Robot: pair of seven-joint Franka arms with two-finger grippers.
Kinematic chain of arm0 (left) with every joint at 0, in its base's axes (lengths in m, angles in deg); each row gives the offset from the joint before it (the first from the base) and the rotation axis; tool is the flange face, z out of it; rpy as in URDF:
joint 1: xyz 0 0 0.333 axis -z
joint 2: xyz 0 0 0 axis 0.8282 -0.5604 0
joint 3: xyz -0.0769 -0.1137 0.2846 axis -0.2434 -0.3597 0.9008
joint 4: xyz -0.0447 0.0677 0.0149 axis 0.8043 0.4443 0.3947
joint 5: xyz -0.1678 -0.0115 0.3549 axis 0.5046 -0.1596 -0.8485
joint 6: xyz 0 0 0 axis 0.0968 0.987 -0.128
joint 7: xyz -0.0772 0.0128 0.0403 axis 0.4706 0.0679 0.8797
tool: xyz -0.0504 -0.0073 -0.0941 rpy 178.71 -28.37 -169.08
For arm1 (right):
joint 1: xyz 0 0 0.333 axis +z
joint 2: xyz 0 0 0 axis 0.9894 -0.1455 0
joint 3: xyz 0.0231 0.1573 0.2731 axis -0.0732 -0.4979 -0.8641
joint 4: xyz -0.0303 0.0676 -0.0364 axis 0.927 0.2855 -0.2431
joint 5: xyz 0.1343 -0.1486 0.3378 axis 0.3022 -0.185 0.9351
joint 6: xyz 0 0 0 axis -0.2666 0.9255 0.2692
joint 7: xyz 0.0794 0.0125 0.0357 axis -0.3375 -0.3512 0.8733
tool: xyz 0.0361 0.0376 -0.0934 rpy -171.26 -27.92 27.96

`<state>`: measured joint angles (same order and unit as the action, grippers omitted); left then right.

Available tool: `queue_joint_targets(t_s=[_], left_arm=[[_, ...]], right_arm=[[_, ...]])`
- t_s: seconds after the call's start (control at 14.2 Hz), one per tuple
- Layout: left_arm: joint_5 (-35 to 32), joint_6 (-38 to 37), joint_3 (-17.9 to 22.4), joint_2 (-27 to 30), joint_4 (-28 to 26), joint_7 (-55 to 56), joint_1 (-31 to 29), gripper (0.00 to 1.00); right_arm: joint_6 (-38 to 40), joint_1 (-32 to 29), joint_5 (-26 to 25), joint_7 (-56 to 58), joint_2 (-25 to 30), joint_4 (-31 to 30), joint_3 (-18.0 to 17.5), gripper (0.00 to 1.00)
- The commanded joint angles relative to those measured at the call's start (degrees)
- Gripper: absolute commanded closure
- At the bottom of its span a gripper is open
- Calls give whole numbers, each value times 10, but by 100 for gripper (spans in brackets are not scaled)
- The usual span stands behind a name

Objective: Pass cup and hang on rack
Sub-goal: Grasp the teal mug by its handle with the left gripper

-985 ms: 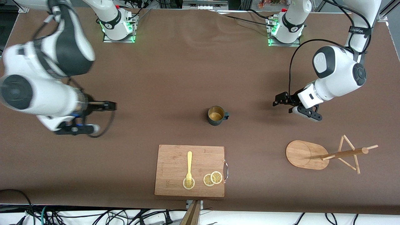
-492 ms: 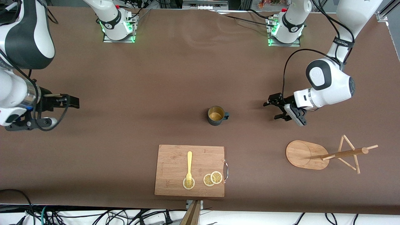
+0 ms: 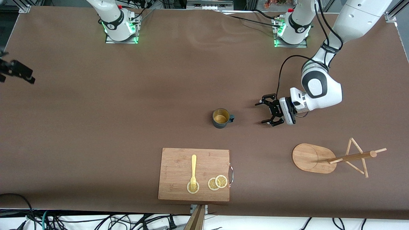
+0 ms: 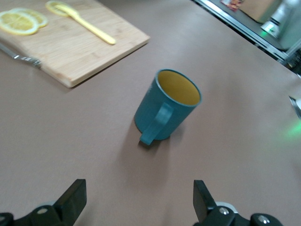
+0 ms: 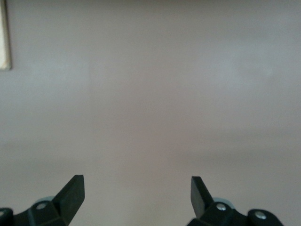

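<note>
You have one cup (image 3: 221,118), one rack (image 3: 332,157), one cutting board (image 3: 194,174), one fork (image 3: 193,172) and three lemon slices (image 3: 217,182) on the brown table (image 3: 179,76). Take the cup as your landmark. It stands upright near the middle of the table, dark teal outside with a mustard-yellow inside, and its handle (image 3: 231,118) points toward the left arm's end. In the left wrist view the cup (image 4: 167,107) shows that handle (image 4: 155,123) facing the camera.

The cutting board lies nearer to the front camera than the cup; the fork and all three slices rest on it, one slice under the fork's tines. The rack sits toward the left arm's end from the cup and nearer to the front camera, with its oval base flat on the table and thin pegs sticking out of its pole.

Your left gripper (image 3: 267,111) hangs low just beside the cup on its handle side, jaws wide apart, not touching it. Your right gripper (image 3: 14,71) is at the right arm's end, well apart from the cup, high over the table; its wrist view shows its jaws apart with nothing between them.
</note>
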<state>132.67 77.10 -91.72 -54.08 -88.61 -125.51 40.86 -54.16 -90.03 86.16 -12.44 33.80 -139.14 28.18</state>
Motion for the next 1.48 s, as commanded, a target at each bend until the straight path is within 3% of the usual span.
queue_joint_targets(t_s=[0.0,0.14,0.28,0.42,1.13,1.2,1.41], left_arm=[[21,-31,-9,-49,53,-127,-11,0],[53,-37,-9,-78,77,-230,-2,0],[96,-55,-8,-129,98,-324,9,0],[144,-61,-8,-146,100,-387,24,0],[220,-60,-8,-213,141,-469,73,0],[221,-60,-8,-213,141,-469,73,8],[227,-60,-8,-213,141,-469,73,48]], right_arm=[[27,30,12,10,2,-3,29,0],[50,36,12,11,-13,22,44,0],[58,77,12,9,-17,32,83,0],[58,78,14,4,-21,31,82,0],[67,83,10,2,-25,31,82,0],[66,83,10,2,-25,32,83,0],[65,82,10,1,-25,32,83,0]])
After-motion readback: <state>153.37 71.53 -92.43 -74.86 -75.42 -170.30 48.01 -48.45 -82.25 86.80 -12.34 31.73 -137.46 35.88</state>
